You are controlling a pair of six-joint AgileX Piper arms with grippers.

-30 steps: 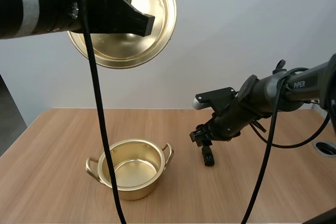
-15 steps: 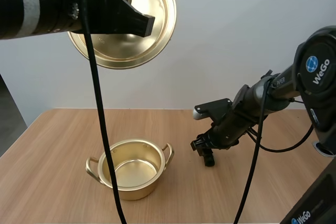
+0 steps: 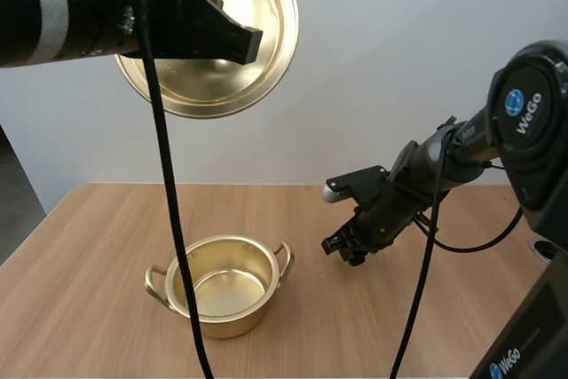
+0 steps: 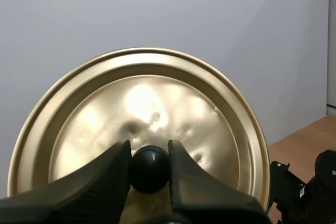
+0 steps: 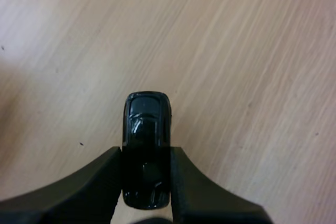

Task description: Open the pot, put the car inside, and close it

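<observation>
The gold pot [image 3: 222, 285] stands open and empty on the wooden table, left of centre. Its gold lid [image 3: 209, 37] hangs high above the table, top facing the high camera. My left gripper [image 4: 149, 169] is shut on the lid's black knob [image 4: 149, 169], with the lid's top [image 4: 142, 124] behind it. To the right of the pot my right gripper [image 3: 353, 250] hovers low over the table. In the right wrist view its fingers pinch a small black toy car [image 5: 146, 148] by the sides, the car still on bare wood.
The wooden table [image 3: 89, 246] reaches out to the left and front of the pot. A round grey opening [image 3: 548, 250] sits in the tabletop at the far right edge.
The right gripper has come down and closed on the black car. The left arm and lid have stayed still.
</observation>
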